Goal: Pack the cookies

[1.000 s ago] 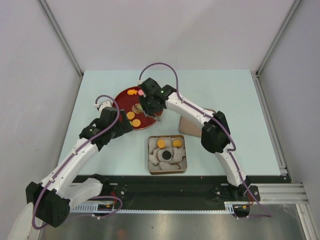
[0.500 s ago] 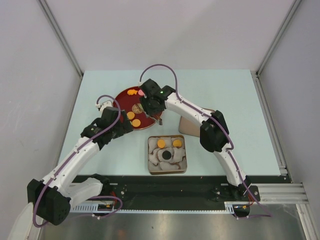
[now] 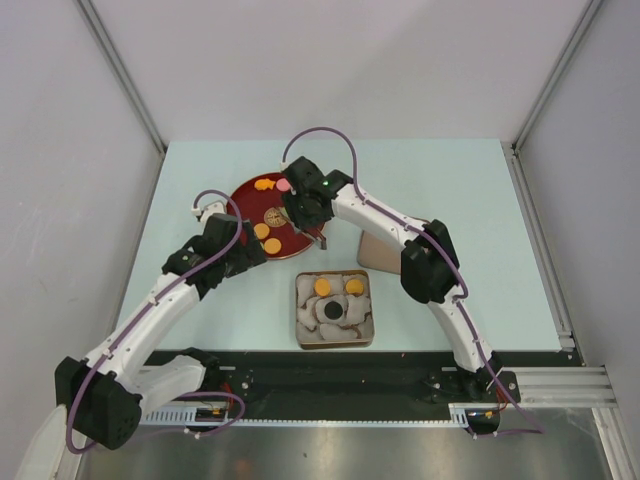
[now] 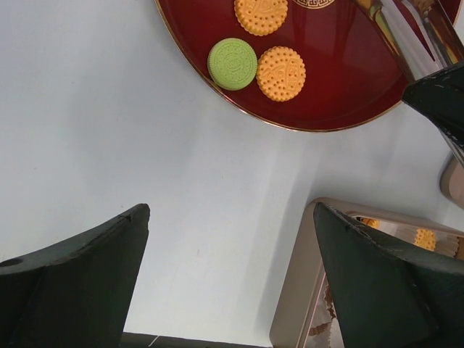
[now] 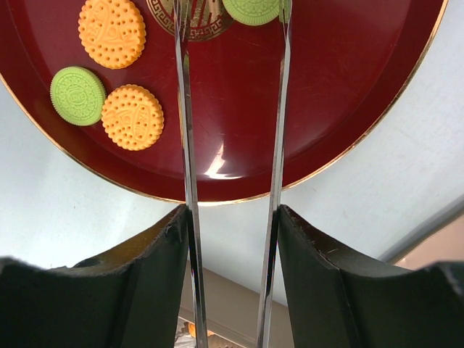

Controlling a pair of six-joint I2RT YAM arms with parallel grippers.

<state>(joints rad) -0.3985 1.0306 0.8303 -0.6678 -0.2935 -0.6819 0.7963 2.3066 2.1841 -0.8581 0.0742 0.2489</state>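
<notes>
Tongs (image 5: 183,145) inside plate (image 5: 348,80) rim, nr cookies (image 5: 133,117)

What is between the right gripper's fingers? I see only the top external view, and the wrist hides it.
Observer: The right gripper is shut on metal tongs, two thin blades reaching over the red plate.
Operator: Is a cookie between the blades?
Observer: A green cookie lies between their tips, at the picture's top edge; whether it is pinched, I cannot tell.
Operator: And the left gripper?
Observer: The left gripper is open, holding nothing, over the table, short of the plate.
</notes>
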